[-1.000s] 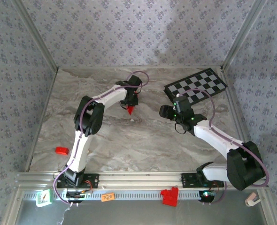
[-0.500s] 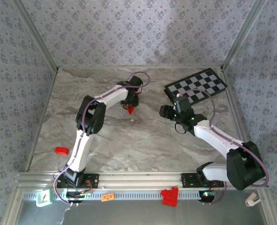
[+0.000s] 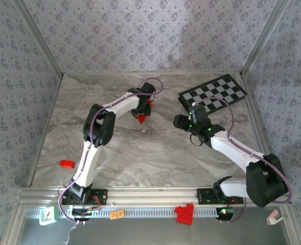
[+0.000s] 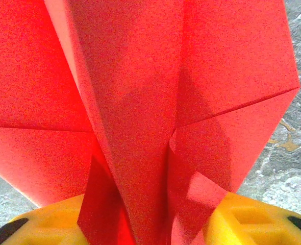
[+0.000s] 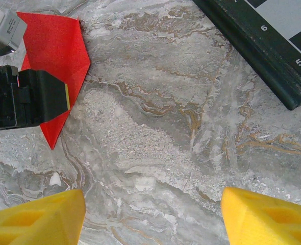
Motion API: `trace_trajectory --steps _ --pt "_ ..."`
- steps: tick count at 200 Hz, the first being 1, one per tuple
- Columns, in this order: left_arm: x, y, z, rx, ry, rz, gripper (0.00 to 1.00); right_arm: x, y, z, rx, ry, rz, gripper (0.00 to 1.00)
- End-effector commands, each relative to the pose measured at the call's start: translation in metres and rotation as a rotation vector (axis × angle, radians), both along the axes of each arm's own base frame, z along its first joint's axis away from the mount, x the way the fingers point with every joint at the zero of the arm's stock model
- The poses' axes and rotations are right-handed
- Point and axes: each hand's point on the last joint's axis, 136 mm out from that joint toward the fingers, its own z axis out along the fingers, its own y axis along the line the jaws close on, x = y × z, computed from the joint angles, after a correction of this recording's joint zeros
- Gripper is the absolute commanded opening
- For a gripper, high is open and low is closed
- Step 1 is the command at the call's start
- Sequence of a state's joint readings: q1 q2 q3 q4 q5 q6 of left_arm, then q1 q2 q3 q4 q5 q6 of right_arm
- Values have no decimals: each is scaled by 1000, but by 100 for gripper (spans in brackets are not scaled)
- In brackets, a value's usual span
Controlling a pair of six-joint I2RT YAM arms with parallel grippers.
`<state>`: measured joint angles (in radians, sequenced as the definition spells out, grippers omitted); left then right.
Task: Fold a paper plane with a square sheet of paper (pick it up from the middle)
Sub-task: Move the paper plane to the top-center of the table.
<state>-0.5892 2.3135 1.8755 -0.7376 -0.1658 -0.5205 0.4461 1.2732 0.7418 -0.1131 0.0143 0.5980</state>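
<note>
paper plane (image 4: 140, 102) within left claw (image 4: 150, 222)

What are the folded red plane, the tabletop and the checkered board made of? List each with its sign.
Folded red plane: thin matte paper, sharp creases. Grey veined tabletop: marble-look surface, possibly printed laminate. Black-and-white checkered board: rigid, thick dark edge; wood or plastic, unclear.

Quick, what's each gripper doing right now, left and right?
Left gripper: jaws apart with the red paper plane between them; cannot tell whether it is gripped.
Right gripper: open, holding nothing.
</note>
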Motion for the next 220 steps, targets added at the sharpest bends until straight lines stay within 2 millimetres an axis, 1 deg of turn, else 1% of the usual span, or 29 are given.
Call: trace_trajectory --steps 1,12,22,52,76,114,149,167,195,211,220 --pt "-14 7 -30 53 86 -7 48 -1 -2 -3 11 15 -16 72" --pt "-13 5 -26 41 82 -5 48 0 -2 -3 10 14 -15 72" --pt "-10 1 -17 23 70 -5 49 0 -2 -3 10 15 -17 72" --pt "0 -5 23 -27 -3 0 50 2 -1 -2 12 14 -14 73" --pt "4 -7 48 -53 -51 7 51 3 1 -4 14 20 -12 73" --pt "6 -4 65 -55 -86 16 52 3 2 -4 19 21 -9 73" --pt "7 -2 69 -50 -96 20 54 3 3 -3 19 21 -8 73" --pt "8 -2 74 -52 -106 19 55 3 3 -3 19 22 -8 73" --pt "9 1 95 -66 -144 22 56 4 1 0 12 14 -9 73" --pt "9 5 116 -76 -186 26 58 6 -2 8 -11 -7 -11 75" --pt "9 9 133 -84 -221 32 59 8 -5 15 -31 -29 -11 76"
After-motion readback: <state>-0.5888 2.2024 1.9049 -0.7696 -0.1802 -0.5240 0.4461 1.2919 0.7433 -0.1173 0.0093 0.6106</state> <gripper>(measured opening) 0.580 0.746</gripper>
